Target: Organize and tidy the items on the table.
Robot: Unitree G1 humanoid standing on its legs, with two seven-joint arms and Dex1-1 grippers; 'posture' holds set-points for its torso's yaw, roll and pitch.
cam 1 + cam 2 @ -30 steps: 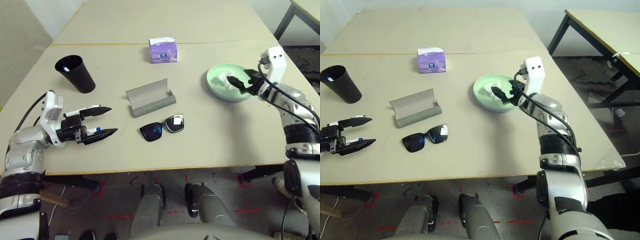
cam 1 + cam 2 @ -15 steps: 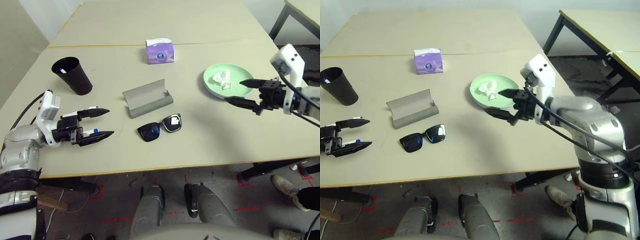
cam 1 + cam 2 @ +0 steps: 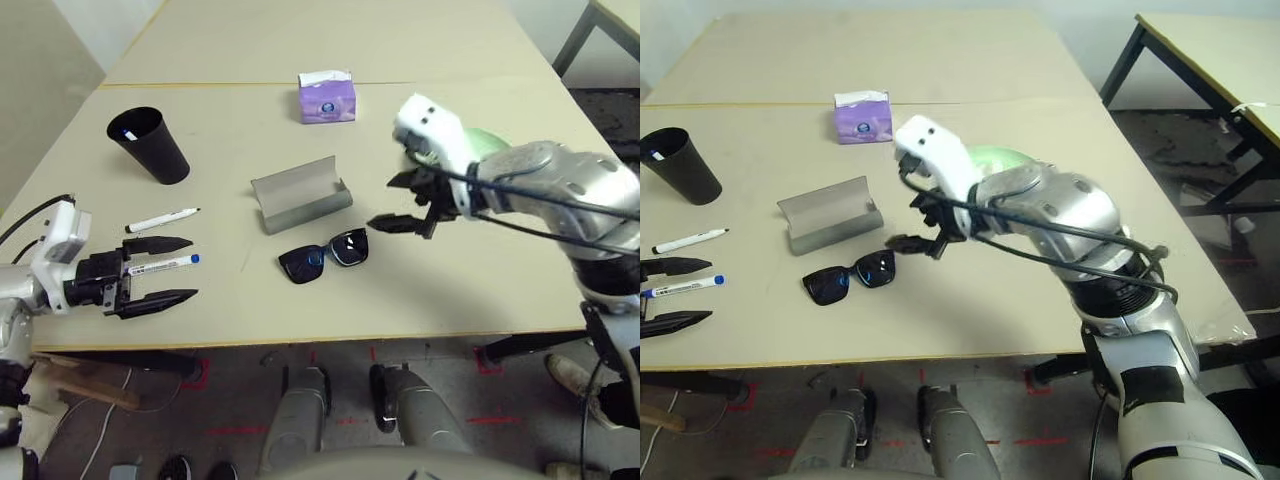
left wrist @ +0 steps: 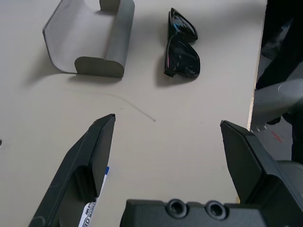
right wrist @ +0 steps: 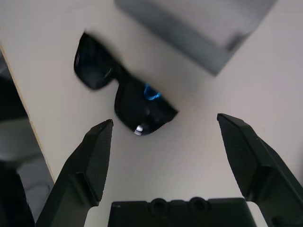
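Black sunglasses (image 3: pixel 323 257) lie on the table (image 3: pixel 450 290) near its front edge, with the open grey glasses case (image 3: pixel 300 195) just behind them. My right gripper (image 3: pixel 398 204) hovers open just right of the sunglasses (image 5: pixel 123 92), nothing between its fingers. The right arm hides most of the light-green plate (image 3: pixel 1000 157). At the left my left gripper (image 3: pixel 152 271) stands open, low over the table. The blue-capped marker (image 3: pixel 160 264) lies between its fingers. The black-capped marker (image 3: pixel 162 219) lies just behind that gripper.
A black cup (image 3: pixel 150 145) stands at the back left and a purple tissue box (image 3: pixel 328 99) at the back middle, beside the table's seam. A second table (image 3: pixel 1220 40) stands off to the right.
My right arm has swung left from the green plate to beside the sunglasses, still open. My left gripper has drawn back to the left, and both markers now lie in plain view.
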